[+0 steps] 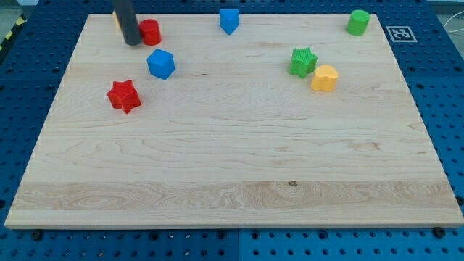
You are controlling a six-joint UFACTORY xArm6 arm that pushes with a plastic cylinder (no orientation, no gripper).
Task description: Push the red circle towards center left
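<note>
The red circle (150,32) is a short red cylinder near the view's top left of the wooden board (232,167). My tip (133,43) is the lower end of a dark rod that comes down from the top edge. It stands right against the red circle's left side, partly in front of it. A red star (124,96) lies below, toward the board's left edge. A blue cube-like block (161,64) sits just below and right of the red circle.
A blue pentagon-like block (229,21) sits at the top middle. A green cylinder (357,22) is at the top right. A green star (303,61) and a yellow heart-like block (325,77) touch each other right of centre. An orange sliver (116,19) shows behind the rod.
</note>
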